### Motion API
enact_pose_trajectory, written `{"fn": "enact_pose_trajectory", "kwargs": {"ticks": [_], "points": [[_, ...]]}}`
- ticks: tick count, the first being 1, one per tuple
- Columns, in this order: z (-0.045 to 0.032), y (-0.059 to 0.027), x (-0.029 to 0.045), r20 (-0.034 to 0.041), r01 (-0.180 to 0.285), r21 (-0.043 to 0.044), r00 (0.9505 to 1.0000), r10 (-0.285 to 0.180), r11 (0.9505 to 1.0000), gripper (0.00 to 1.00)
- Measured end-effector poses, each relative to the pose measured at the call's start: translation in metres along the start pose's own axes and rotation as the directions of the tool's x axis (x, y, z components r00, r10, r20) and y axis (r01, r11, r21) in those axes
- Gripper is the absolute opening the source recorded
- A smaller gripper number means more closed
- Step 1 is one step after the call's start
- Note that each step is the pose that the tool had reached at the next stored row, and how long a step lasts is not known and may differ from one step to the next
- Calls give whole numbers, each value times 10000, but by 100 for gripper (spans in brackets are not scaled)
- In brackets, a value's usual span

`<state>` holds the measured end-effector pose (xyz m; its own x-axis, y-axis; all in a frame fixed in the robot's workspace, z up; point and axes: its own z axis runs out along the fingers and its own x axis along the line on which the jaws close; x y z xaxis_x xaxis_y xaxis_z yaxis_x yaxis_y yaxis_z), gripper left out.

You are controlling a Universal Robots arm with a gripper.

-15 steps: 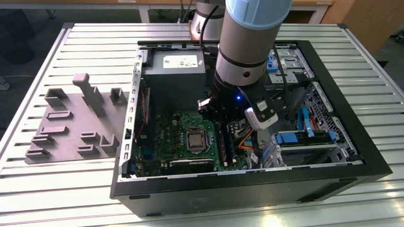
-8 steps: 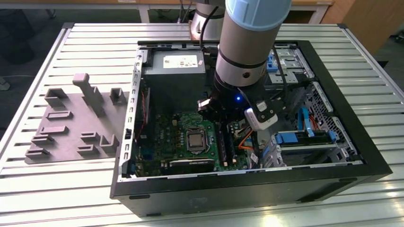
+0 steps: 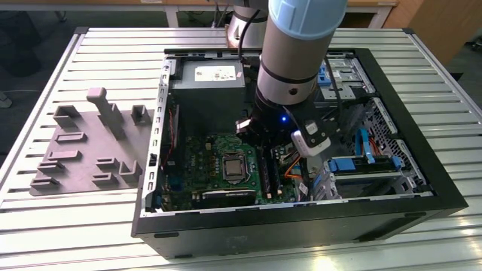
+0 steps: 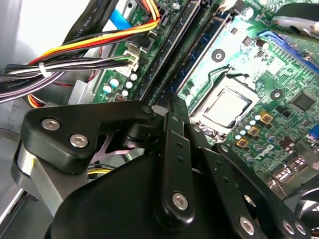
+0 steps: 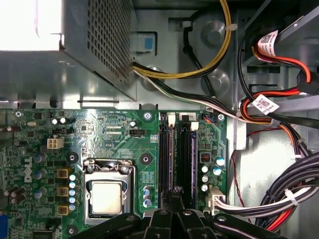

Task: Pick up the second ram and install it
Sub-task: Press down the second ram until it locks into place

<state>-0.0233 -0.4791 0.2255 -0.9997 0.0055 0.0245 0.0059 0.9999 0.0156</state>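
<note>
**Robot arm's tool low over memory slots in open PC**

A ribbed metal counter [image 3: 45,226] carries an open black PC case [image 3: 421,197], w/ a grey foam tray [image 3: 83,147] beside it on the exterior view's left. The arm [image 3: 297,51] reaches down into the case, above the green motherboard [image 3: 200,161]. A grey power supply box [image 3: 207,93] sits at the case's far end; blue drive brackets [image 3: 350,165] lie toward the exterior view's right. The tool [image 5: 174,196] hangs directly over the black memory slots [image 5: 178,149], next to the CPU socket [image 5: 107,194]. Its black fingers [image 4: 174,117] are drawn narrow, tips together; can't tell if anything is between them. One slot appears to hold the second ram [image 5: 192,154], a bluish stick seated upright; not certain. Bundled cables [image 5: 279,199] run alongside the board.
</note>
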Motion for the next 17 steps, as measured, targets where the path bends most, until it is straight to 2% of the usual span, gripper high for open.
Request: {"fn": "enact_pose_trajectory", "kwargs": {"ticks": [17], "points": [[57, -1, -1, -2, 0, 4, 10000, 0, 10000, 11]]}}
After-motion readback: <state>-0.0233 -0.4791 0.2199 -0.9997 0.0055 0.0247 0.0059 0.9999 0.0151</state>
